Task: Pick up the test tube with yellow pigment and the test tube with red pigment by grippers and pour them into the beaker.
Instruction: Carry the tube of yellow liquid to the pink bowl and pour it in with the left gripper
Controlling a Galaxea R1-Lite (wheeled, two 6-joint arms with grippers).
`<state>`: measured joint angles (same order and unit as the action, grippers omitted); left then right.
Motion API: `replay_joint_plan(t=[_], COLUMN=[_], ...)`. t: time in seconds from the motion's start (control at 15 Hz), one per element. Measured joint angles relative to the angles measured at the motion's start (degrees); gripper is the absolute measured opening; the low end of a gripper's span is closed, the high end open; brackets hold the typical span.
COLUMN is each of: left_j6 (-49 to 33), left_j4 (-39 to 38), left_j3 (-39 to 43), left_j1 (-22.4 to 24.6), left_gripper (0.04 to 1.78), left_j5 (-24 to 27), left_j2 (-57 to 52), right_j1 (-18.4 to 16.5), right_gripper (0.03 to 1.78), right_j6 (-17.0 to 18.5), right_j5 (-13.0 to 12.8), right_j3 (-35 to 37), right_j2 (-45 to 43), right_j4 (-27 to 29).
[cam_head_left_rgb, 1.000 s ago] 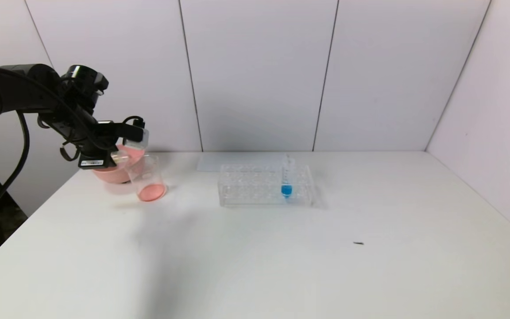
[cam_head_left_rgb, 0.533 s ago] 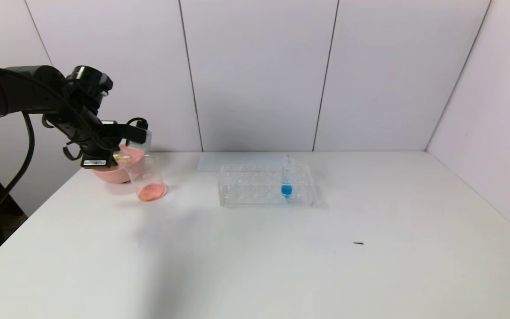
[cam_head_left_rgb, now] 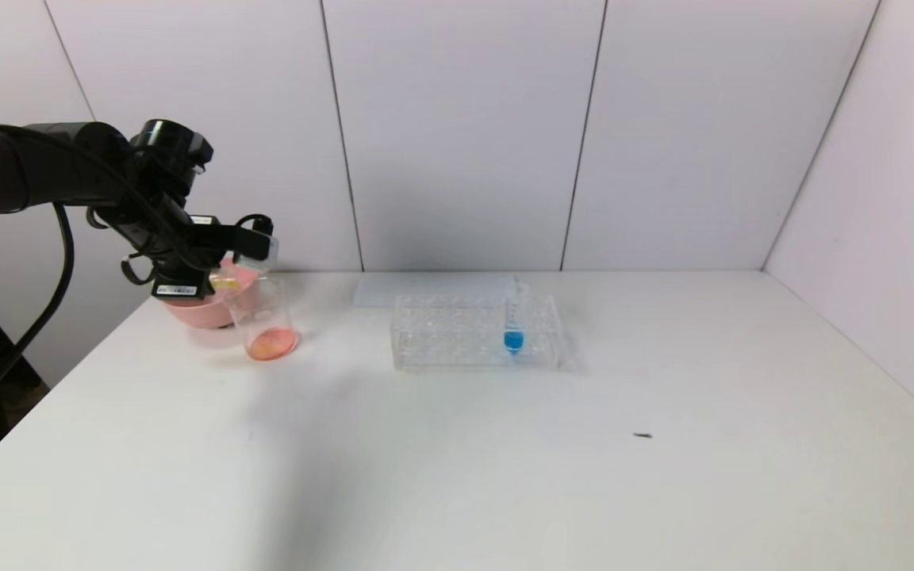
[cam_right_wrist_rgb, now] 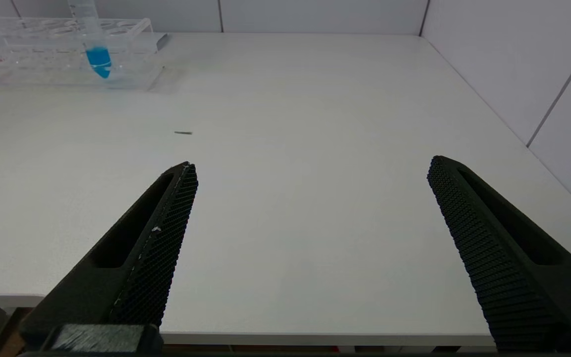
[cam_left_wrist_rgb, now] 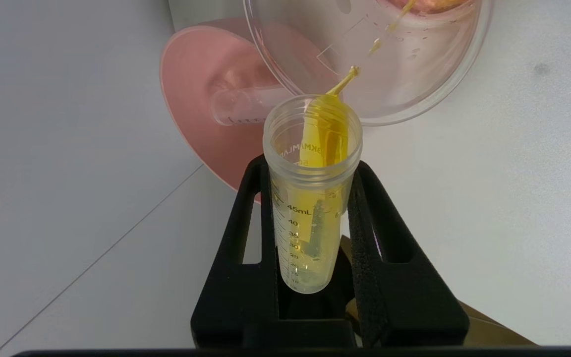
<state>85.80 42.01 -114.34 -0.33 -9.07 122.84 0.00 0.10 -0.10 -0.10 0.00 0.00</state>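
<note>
My left gripper (cam_head_left_rgb: 225, 279) (cam_left_wrist_rgb: 310, 166) is shut on the test tube with yellow pigment (cam_head_left_rgb: 224, 281) (cam_left_wrist_rgb: 310, 208), which is tipped mouth-down over the beaker's rim. A thin yellow stream (cam_left_wrist_rgb: 342, 84) runs from the tube's mouth into the beaker (cam_head_left_rgb: 266, 321) (cam_left_wrist_rgb: 414, 74). The beaker stands at the table's back left and holds pinkish-red liquid with a yellow patch. A clear tube (cam_left_wrist_rgb: 246, 104) with no visible liquid lies in the pink bowl; no tube holding red pigment is in view. My right gripper (cam_right_wrist_rgb: 310, 168) hangs open over the table's near edge, holding nothing.
The pink bowl (cam_head_left_rgb: 195, 313) (cam_left_wrist_rgb: 191, 99) sits just behind and left of the beaker. A clear tube rack (cam_head_left_rgb: 457, 333) (cam_right_wrist_rgb: 42, 64) stands at the back centre with a blue-liquid tube (cam_head_left_rgb: 513, 317) (cam_right_wrist_rgb: 98, 54) in it. A small dark speck (cam_head_left_rgb: 643, 435) lies on the table.
My left arm has shifted slightly right with the tube tipped further. Yellow liquid has appeared in the beaker's pink liquid.
</note>
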Motion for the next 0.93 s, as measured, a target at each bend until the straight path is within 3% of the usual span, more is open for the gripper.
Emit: replay_joint_plan(t=[0.93], left_j6=[1.16], left_j4=[-0.43], left_j3=[0.0], left_j1=[-1.07], left_gripper=[0.44], left_j5=[-1.71], left_j2=[0.12], right_j1=[0.0], right_gripper=[1.7], right_j6=[0.0], right_j5=[0.0], right_j3=[0.0], right_j2=[0.0], right_j4=[0.0])
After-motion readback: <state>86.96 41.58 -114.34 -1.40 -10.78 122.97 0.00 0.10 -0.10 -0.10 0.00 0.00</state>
